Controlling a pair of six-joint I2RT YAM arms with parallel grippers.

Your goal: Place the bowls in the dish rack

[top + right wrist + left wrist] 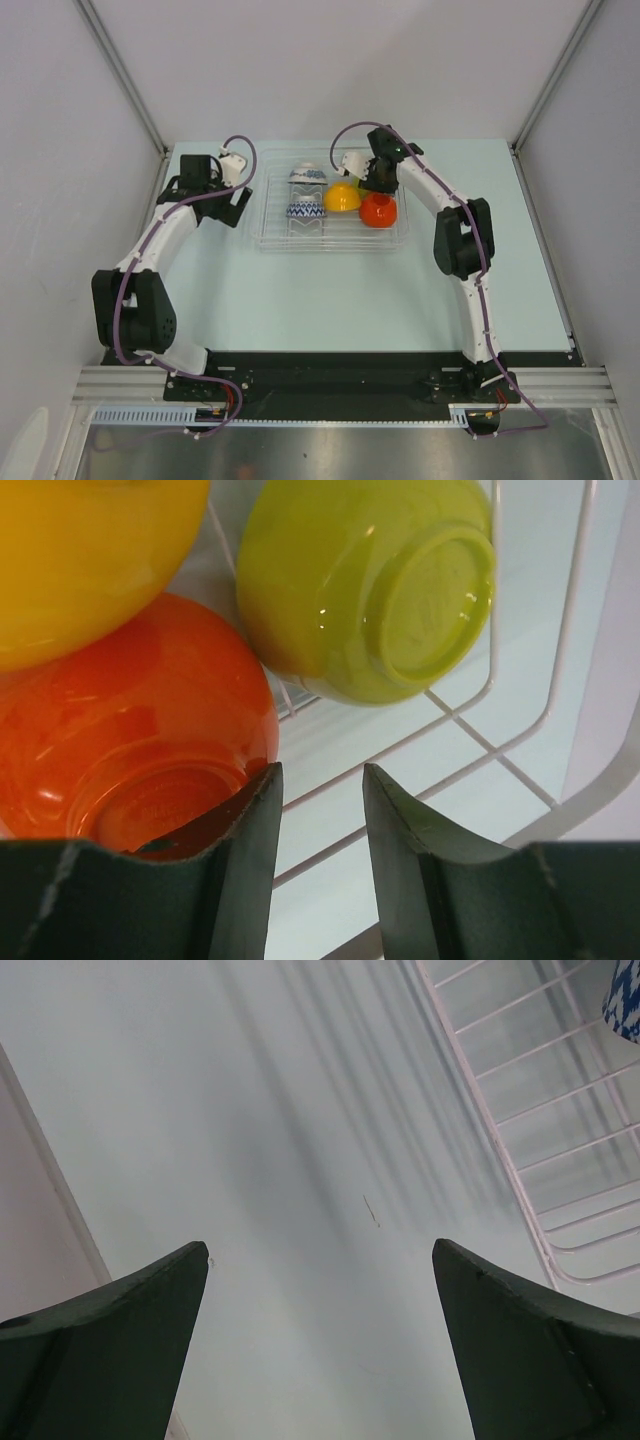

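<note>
The clear dish rack [335, 235] lies at the table's middle back. In it are two white bowls with blue zigzags [308, 177] [306, 210], a yellow bowl [342, 197] and a red bowl [378, 210]. My right gripper [371, 181] hangs over the rack's back right. In the right wrist view it [320, 770] is slightly open and empty, its left finger right next to the red bowl [130, 730]. The yellow-green bowl [370, 585] lies on its side just beyond, and the yellow bowl [80, 560] is at upper left. My left gripper [238, 206] [320, 1245] is wide open and empty.
The left gripper is over bare table just left of the rack, whose wire edge [500, 1150] and one zigzag bowl [625, 1005] show at the right of the left wrist view. The enclosure's side wall [40, 1230] stands close on the left.
</note>
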